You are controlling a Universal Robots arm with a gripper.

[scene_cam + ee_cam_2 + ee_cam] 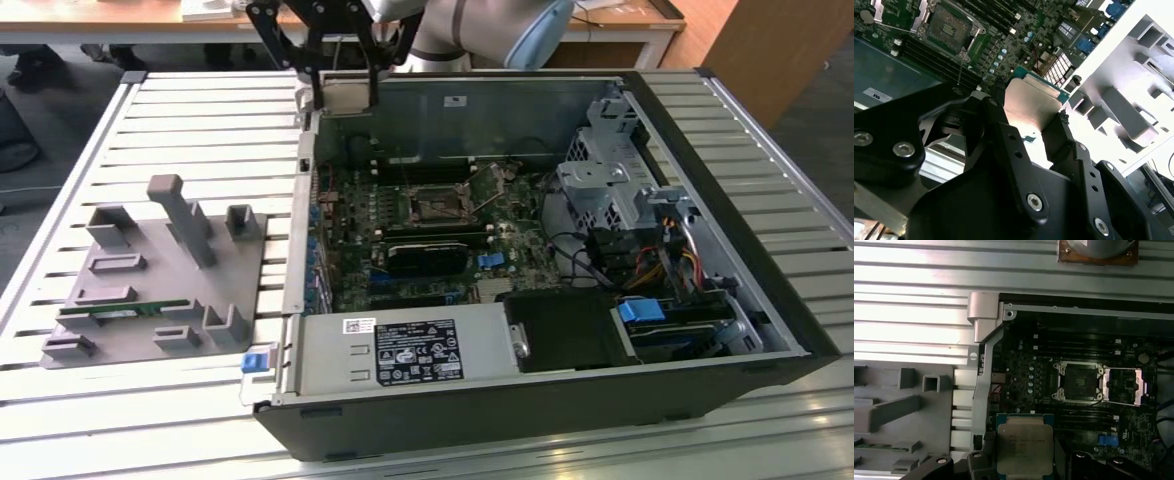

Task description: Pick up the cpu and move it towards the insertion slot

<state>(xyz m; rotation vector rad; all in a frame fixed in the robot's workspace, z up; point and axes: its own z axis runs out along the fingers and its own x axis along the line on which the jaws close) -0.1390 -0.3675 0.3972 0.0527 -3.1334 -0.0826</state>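
- The grey holder tray (147, 275) sits on the slatted table (80, 420), at about nine o'clock from the open computer case (747, 300) in the exterior view.
- The gripper (344, 85) hangs over the case's far corner, at roughly ten o'clock from the socket, its jaws pinching the chip (1024, 449) by two opposite edges.
- The socket (435, 205) lies open on the green board (350, 215), its silver frame (1124, 386) flipped aside.
- To carry well, I judge: keep the chip level, hold the grip steady, and stay clear of the case wall.
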